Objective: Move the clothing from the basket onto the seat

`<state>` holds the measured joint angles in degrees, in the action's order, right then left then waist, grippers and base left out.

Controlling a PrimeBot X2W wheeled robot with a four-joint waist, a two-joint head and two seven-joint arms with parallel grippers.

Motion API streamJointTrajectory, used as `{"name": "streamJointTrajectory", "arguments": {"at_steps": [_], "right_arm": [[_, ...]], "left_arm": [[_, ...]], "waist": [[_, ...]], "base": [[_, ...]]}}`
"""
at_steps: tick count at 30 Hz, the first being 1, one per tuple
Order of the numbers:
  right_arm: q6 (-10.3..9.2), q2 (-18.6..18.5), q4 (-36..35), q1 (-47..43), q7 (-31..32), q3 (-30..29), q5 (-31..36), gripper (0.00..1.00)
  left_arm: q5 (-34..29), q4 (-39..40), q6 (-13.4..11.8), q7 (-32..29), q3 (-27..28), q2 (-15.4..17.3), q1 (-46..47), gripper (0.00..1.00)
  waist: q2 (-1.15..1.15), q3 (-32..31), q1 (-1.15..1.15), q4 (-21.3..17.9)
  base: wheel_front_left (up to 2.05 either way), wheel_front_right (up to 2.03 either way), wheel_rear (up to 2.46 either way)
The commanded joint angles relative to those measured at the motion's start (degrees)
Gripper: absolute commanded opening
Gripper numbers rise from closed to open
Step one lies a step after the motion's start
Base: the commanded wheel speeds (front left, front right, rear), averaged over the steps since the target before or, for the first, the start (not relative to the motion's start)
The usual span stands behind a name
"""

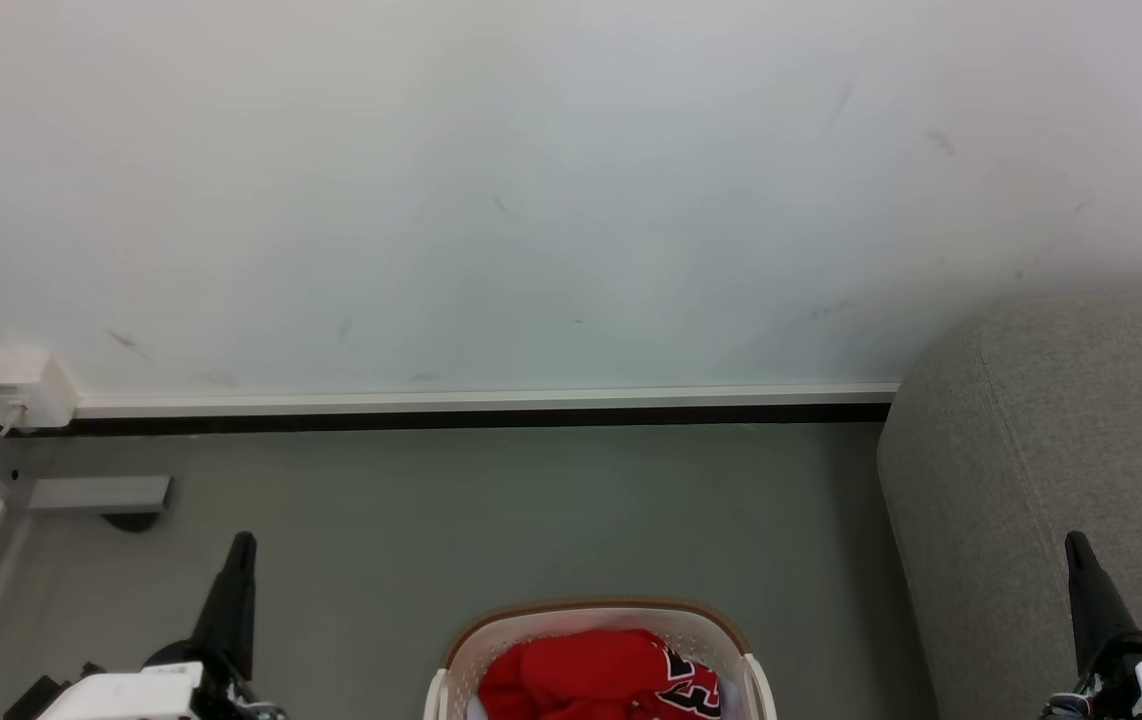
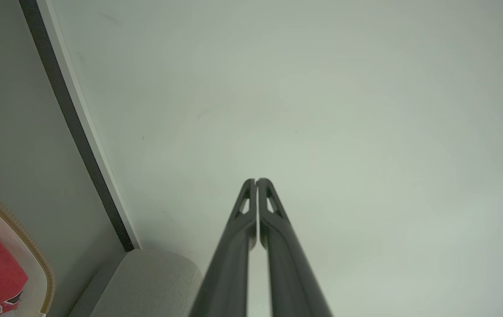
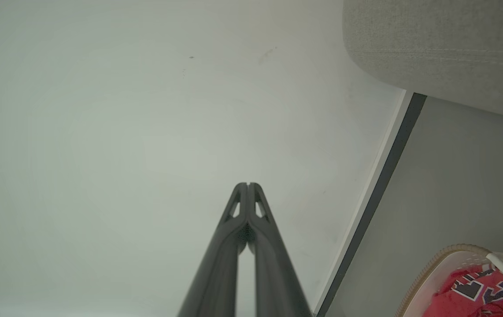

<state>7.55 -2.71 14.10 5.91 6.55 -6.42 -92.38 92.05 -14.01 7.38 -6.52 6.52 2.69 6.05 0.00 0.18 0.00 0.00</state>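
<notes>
We hold our left gripper (image 1: pixel 243 540) and right gripper (image 1: pixel 1074 540) closed and empty while the clothing (image 1: pixel 591 675) lies in the basket (image 1: pixel 591 610) beside the seat (image 1: pixel 1061 450).

A pale, faintly scuffed wall (image 1: pixel 531 200) fills the upper part of the head view. Along its foot runs a white skirting strip (image 1: pixel 481 399) with a black band beneath, meeting a grey-green floor (image 1: pixel 491 520). At the left, a small white box (image 1: pixel 16 385) sits on the wall just above the skirting. Below it, a flat grey bar (image 1: pixel 99 493) lies over a dark base.
</notes>
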Motion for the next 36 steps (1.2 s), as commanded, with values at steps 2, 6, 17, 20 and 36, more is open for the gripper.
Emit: {"name": "streamJointTrajectory", "arguments": {"at_steps": [2, 6, 17, 20, 36], "right_arm": [[-0.13, -0.38, -0.22, 0.74, 0.12, -0.19, -0.06, 0.0], [-0.13, -0.38, -0.22, 0.74, 0.12, -0.19, -0.06, 0.0], [-0.13, -0.38, -0.22, 0.75, 0.12, -0.19, -0.06, 0.0], [-0.14, -0.38, -0.22, 0.75, 0.12, -0.19, -0.06, 0.0], [-0.14, -0.38, -0.22, 0.75, 0.12, -0.19, -0.06, 0.0]], "left_arm": [[0.71, 0.16, 0.26, -0.19, 0.12, 0.41, 0.39, 0.0], [0.71, 0.16, 0.26, -0.19, 0.12, 0.41, 0.39, 0.0], [0.71, 0.16, 0.27, -0.19, 0.12, 0.41, 0.39, 0.0], [0.71, 0.16, 0.26, -0.19, 0.12, 0.41, 0.39, 0.0], [0.71, 0.16, 0.26, -0.19, 0.12, 0.41, 0.39, 0.0]], "waist": [[0.0, 0.0, 0.0, 0.0], [0.0, 0.0, 0.0, 0.0], [0.0, 0.0, 0.0, 0.0], [0.0, 0.0, 0.0, 0.0], [0.0, 0.0, 0.0, 0.0]], "base": [[0.0, 0.0, 0.0], [0.0, 0.0, 0.0], [0.0, 0.0, 0.0], [0.0, 0.0, 0.0], [0.0, 0.0, 0.0]]}}
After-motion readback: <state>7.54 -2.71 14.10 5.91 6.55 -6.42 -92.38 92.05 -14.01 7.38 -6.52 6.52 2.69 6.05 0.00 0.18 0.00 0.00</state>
